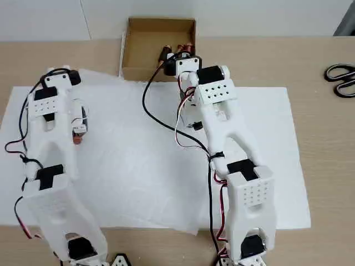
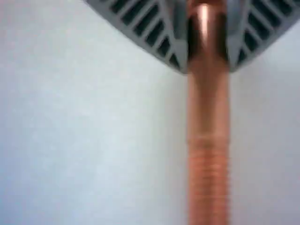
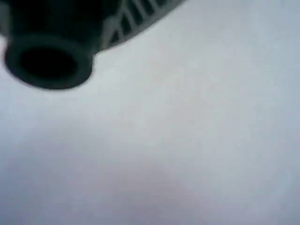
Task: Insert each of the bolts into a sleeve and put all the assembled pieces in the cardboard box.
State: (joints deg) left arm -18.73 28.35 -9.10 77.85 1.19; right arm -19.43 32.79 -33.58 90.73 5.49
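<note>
In the left wrist view, a copper bolt (image 2: 207, 122) sticks out from between grey jaws, threaded end away from them; my left gripper (image 2: 206, 40) is shut on it above the white sheet. From above, that gripper (image 1: 79, 131) hangs at the sheet's left side with the bolt (image 1: 77, 139) under it. A black sleeve (image 3: 49, 63), open end showing, is held in my right gripper (image 3: 101, 28) over the sheet. In the high view the right gripper (image 1: 194, 124) sits mid-sheet, below the cardboard box (image 1: 133, 50). Reddish pieces (image 1: 166, 52) lie inside the box.
A white foam sheet (image 1: 138, 166) covers most of the wooden table (image 1: 321, 138). Black-handled scissors (image 1: 341, 77) lie at the far right edge. Cables (image 1: 150, 105) loop across the sheet beside the right arm.
</note>
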